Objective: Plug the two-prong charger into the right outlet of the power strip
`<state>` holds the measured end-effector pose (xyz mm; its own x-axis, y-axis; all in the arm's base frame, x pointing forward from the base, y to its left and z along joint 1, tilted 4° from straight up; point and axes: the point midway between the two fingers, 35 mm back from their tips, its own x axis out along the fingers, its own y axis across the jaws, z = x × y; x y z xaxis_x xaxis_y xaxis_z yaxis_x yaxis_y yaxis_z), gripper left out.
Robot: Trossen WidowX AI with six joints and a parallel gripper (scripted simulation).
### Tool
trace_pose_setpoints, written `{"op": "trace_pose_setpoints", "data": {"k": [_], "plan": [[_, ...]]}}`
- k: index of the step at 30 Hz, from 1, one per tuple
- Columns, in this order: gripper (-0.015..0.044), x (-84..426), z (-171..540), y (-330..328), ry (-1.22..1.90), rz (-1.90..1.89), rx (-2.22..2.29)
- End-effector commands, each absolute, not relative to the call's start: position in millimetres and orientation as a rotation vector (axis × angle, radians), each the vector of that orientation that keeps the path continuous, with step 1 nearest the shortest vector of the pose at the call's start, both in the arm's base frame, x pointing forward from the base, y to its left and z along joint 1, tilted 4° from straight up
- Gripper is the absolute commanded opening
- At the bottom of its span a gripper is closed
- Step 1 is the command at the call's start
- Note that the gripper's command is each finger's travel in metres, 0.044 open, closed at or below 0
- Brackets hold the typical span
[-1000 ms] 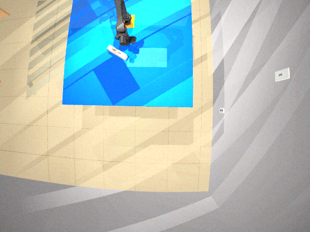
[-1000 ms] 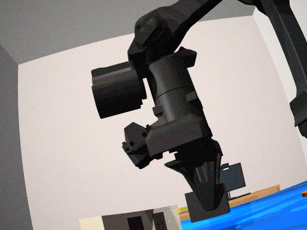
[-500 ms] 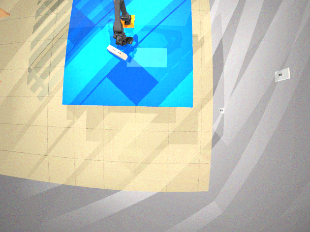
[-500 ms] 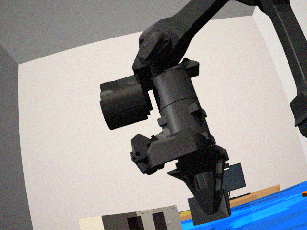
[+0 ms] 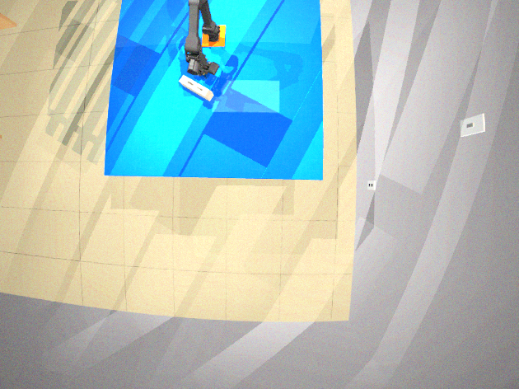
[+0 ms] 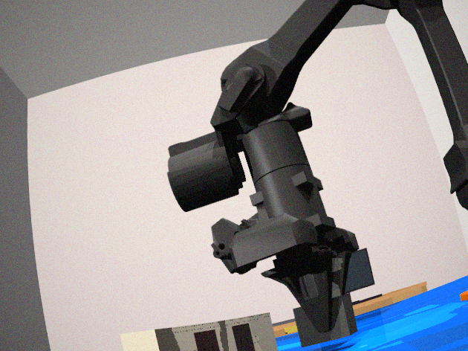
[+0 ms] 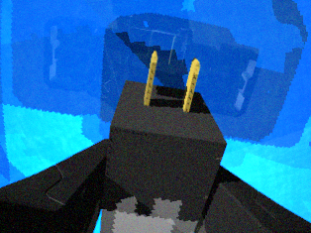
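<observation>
The white power strip (image 5: 207,95) (image 6: 262,329) lies diagonally on the blue surface; two dark outlets show on it in the exterior view, and it is not visible in the wrist view. My gripper (image 6: 327,325) (image 7: 152,155) is shut on the dark box-shaped charger (image 6: 347,317) (image 7: 165,149). Two parallel gold prongs (image 7: 190,84) point away from the fingers, over bare blue surface in the wrist view. In the exterior view the charger is to the right of the strip, apart in that view; a gold prong shows at its left side there. The top view shows the arm's end just behind the strip, hiding the charger.
The blue surface (image 5: 151,147) extends around the strip. A lighter rectangle (image 5: 259,95) lies right of the strip. An orange square (image 5: 221,41) is beneath the arm's base. In the exterior view a dark monitor-like panel (image 6: 361,271) and a wooden top (image 6: 394,298) stand behind the gripper.
</observation>
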<state>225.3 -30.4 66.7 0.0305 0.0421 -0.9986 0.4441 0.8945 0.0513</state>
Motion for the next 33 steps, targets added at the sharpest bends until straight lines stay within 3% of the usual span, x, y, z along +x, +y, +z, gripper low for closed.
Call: {"op": "trace_pose_setpoints", "data": {"k": [1,33], "plan": [[0.0,223,65,-35,1.517,-0.332,0.419],[0.0,256,67,-64,1.507,-0.359,0.447]]}}
